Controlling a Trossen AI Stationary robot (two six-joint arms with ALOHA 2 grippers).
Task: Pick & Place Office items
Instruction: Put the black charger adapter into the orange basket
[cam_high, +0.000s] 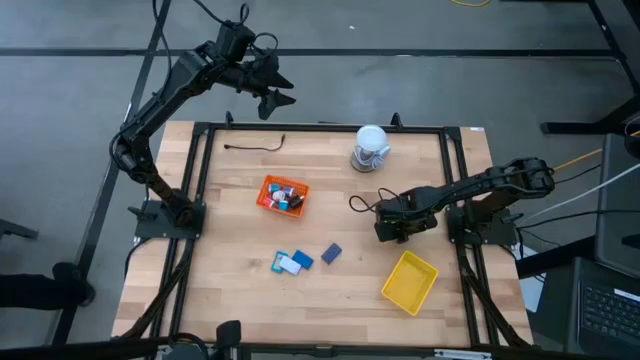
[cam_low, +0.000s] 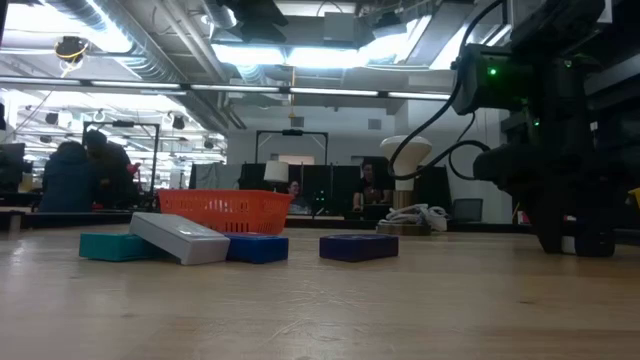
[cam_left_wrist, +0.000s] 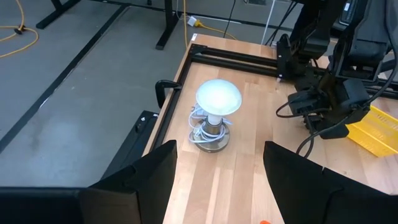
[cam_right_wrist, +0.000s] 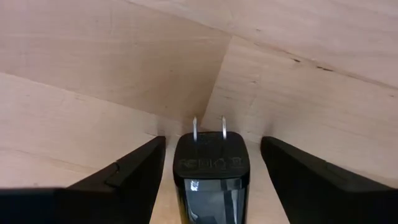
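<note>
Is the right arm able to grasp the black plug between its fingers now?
Probably yes: the right gripper is low over the table, fingers open on either side of the black plug, and nothing lies between them.

Both arms are black and jointed, built of slim links with black cables looping along them. The right arm carries a small green light on its housing in the low view. Each wrist view shows two broad, flat, matte black fingers.
</note>
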